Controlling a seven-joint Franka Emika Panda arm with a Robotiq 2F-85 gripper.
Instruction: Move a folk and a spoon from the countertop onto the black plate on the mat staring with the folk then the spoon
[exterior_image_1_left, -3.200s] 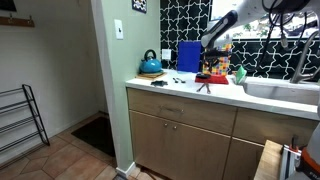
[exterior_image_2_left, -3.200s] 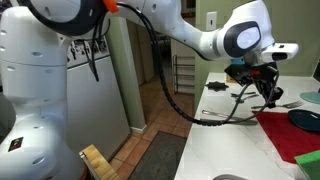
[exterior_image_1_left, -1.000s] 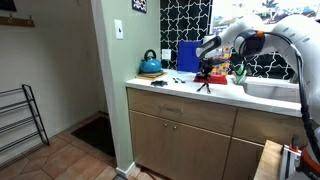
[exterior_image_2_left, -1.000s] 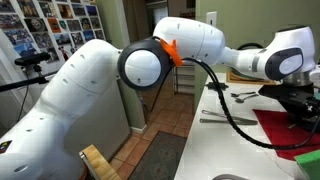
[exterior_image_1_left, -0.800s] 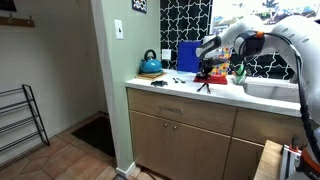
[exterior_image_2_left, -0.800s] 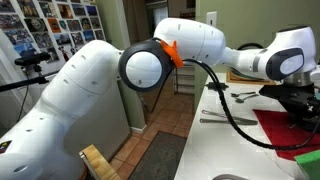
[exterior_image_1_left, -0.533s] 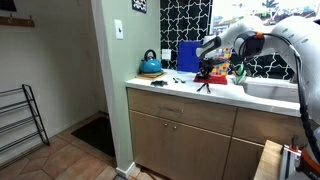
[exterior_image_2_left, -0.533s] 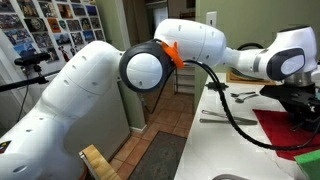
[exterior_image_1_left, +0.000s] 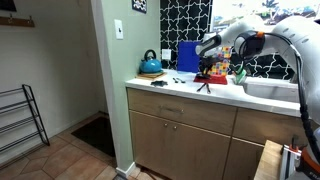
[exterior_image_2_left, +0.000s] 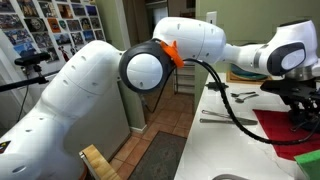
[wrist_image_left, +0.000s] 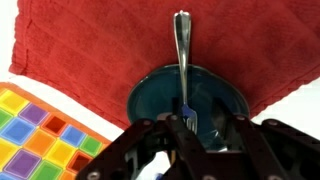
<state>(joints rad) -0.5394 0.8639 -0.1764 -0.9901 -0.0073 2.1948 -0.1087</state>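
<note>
The fork (wrist_image_left: 181, 45) is lying on the black plate (wrist_image_left: 150, 100), its long axis running straight up the wrist view. Its handle is reaching past the plate's upper rim over the red mat (wrist_image_left: 80, 45), and its tines are pointing down the frame into the end effector (wrist_image_left: 192, 128). The end effector is sitting over the tine end at bottom centre, its fingers standing slightly parted and not visibly pinching. A straight lift looks clear. A long utensil (exterior_image_2_left: 222, 120), possibly the spoon, is lying on the worktop (exterior_image_2_left: 215, 150), left of the mat in an exterior view.
</note>
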